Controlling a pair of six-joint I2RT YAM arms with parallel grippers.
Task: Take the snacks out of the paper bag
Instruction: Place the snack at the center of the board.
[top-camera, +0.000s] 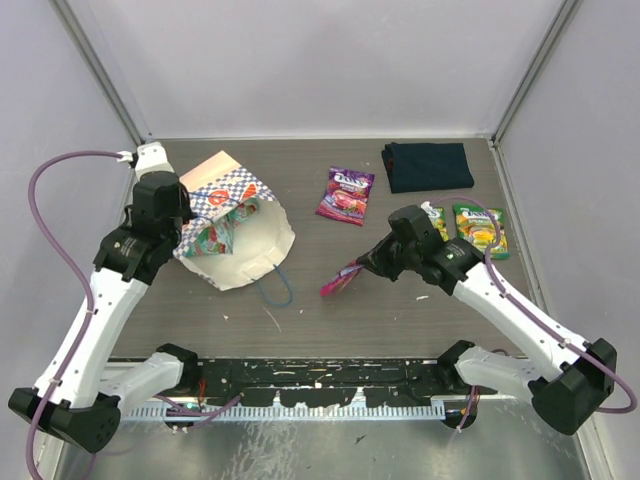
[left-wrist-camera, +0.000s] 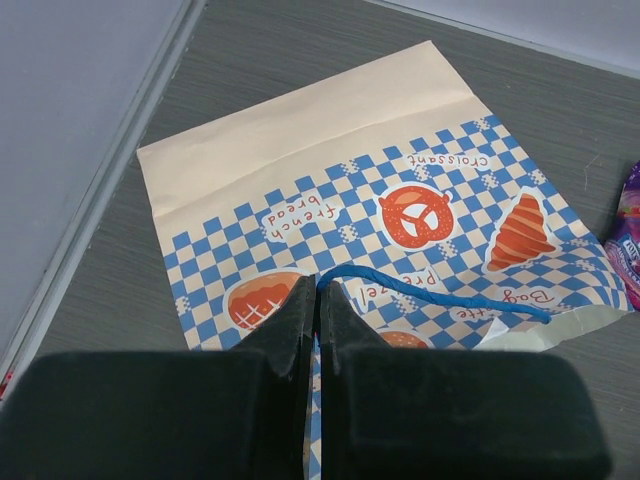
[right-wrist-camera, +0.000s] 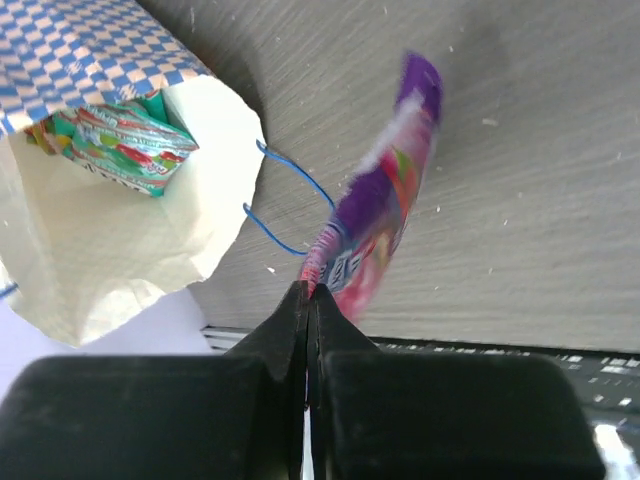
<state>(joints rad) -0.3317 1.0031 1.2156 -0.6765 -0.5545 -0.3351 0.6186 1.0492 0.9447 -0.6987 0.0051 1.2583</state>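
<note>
One paper bag (top-camera: 250, 262) lies on its side at the left, its mouth gaping toward the middle. One blue cord handle (top-camera: 276, 291) loops out onto the table. My left pincer (left-wrist-camera: 318, 287) is pinched shut on the bag's other blue cord, clear of its checkered upper side.

One dark navy cloth (top-camera: 427, 166) sits folded by the far edge, right of centre.

I count four packets outside the bag. The first purple packet (top-camera: 345, 194) lies flat near the far edge, between bag and cloth. The second purple packet (right-wrist-camera: 385, 205) hangs edge-on from my right pincer (right-wrist-camera: 308, 292), whose jaws are clamped tight on its rim, just right of the bag's mouth and clear of it. Two green packets lie side by side at the right: one (top-camera: 480, 232) in plain view, the other (top-camera: 438, 222) partly behind my right arm.

Inside the bag I see teal packets (right-wrist-camera: 110, 140), overlapping too closely to count.

The table (top-camera: 330, 320) is dark grey with a streaked grain and a few white specks. Pale walls (top-camera: 320, 60) in metal framing close it in on three sides.
</note>
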